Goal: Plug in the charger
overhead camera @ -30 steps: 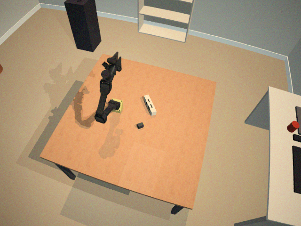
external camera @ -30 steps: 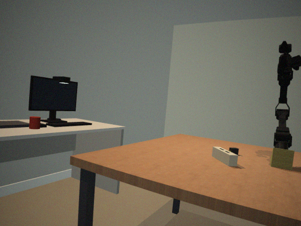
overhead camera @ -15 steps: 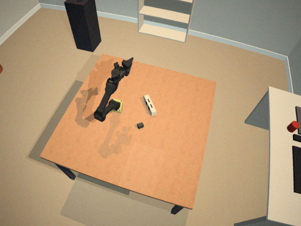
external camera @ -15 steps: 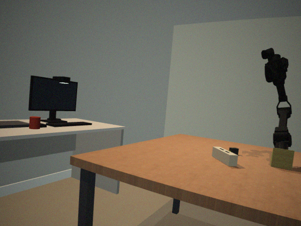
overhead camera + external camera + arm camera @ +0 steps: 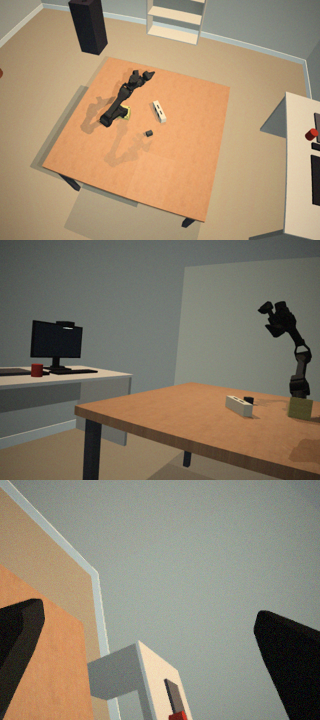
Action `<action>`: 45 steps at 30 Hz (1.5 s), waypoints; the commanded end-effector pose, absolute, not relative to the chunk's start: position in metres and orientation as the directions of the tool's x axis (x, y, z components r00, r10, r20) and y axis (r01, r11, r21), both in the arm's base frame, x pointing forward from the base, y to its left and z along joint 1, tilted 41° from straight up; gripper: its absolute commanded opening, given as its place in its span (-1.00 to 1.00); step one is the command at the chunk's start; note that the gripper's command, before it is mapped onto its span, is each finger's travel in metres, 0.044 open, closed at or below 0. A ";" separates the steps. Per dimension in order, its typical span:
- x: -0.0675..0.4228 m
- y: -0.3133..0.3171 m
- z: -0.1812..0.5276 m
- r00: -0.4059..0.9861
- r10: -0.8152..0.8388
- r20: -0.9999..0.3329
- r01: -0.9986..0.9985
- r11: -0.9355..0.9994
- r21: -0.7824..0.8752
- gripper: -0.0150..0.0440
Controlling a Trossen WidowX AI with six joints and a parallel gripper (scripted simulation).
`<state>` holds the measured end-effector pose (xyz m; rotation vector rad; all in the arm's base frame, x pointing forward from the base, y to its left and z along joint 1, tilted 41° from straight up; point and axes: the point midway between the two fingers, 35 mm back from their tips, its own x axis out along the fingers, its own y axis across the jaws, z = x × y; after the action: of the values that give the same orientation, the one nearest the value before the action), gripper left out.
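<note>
A white power strip (image 5: pixel 159 111) (image 5: pixel 238 405) with two outlets lies on the orange table (image 5: pixel 144 175) (image 5: pixel 180 415) near its middle. A small dark charger (image 5: pixel 149 133) (image 5: pixel 248 399) rests on the table a short way from the strip. My gripper (image 5: pixel 147 74) (image 5: pixel 268 317) is open and empty, raised high above the table, far from both. In the wrist view its two dark fingers frame (image 5: pixel 160 667) the room, the table edge and a far desk; neither strip nor charger shows there.
The arm stands on a yellow-green base block (image 5: pixel 126 113) (image 5: pixel 299 408). A white desk (image 5: pixel 299 165) (image 5: pixel 64 379) (image 5: pixel 150 700) with a monitor (image 5: pixel 55 339) and a red cup (image 5: pixel 311 134) (image 5: pixel 36 369) stands off the table. A dark tower (image 5: pixel 87 25) and a shelf (image 5: pixel 175 20) stand at the back.
</note>
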<state>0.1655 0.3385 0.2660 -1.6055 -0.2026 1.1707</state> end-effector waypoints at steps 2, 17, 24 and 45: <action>0.189 0.322 0.247 0.547 0.555 -0.627 -0.502 -0.382 -0.776 1.00; 0.245 0.257 0.203 0.621 0.258 -0.740 -0.695 -0.254 -0.673 1.00; 0.264 0.222 0.186 0.619 0.113 -0.777 -0.759 -0.167 -0.629 1.00; 0.291 0.109 0.145 0.483 -0.296 -0.824 -0.833 0.136 -0.537 1.00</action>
<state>0.2892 0.1252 0.1518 -1.4533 0.9859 0.5687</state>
